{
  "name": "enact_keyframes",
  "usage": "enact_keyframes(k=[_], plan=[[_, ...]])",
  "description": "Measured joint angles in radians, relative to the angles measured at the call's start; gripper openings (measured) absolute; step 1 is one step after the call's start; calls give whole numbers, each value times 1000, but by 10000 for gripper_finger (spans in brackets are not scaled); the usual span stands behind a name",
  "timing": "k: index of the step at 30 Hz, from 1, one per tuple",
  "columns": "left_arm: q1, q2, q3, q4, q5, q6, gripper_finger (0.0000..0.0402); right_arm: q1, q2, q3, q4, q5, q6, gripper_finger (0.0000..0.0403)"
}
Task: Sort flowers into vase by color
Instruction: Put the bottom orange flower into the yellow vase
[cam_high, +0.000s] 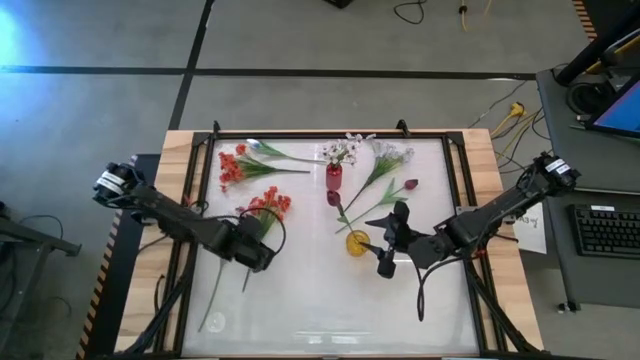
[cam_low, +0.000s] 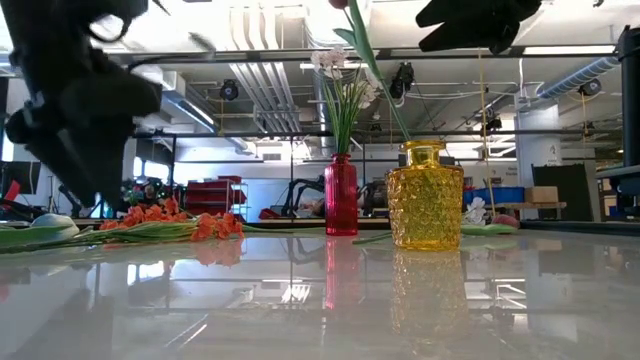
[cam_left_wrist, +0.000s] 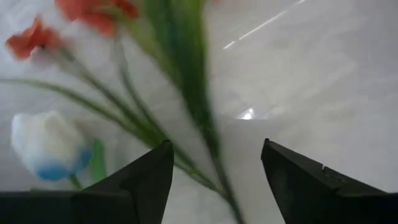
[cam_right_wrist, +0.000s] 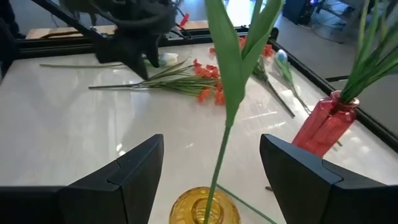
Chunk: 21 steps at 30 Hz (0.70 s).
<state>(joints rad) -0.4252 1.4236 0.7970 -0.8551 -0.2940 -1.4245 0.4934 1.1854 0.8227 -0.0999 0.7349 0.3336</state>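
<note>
Right pincer (cam_high: 385, 262), spread, hovers just by the yellow vase (cam_high: 357, 243) w/ the dark red tulip (cam_high: 333, 198) stem already in it (release step, I'd judge); next: left pincer (cam_high: 262, 252), spread, pinches a red-orange spray (cam_high: 268, 203).

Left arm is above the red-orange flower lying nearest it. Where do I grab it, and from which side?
Take the thin green stem just below the blossoms, coming straight down. It lies flat on the table, and the open left gripper straddles the stem; the bushy blossoms offer no firm hold.
</note>
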Motion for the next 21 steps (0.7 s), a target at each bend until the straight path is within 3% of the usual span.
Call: enact_keyframes(k=[5, 21], plan=[[-19, 43, -25, -2, 19, -79, 231, 0, 0, 0, 1, -11, 8, 256], [-13, 128, -31, 40, -37, -57, 231, 0, 0, 3, 8, -12, 8, 259]])
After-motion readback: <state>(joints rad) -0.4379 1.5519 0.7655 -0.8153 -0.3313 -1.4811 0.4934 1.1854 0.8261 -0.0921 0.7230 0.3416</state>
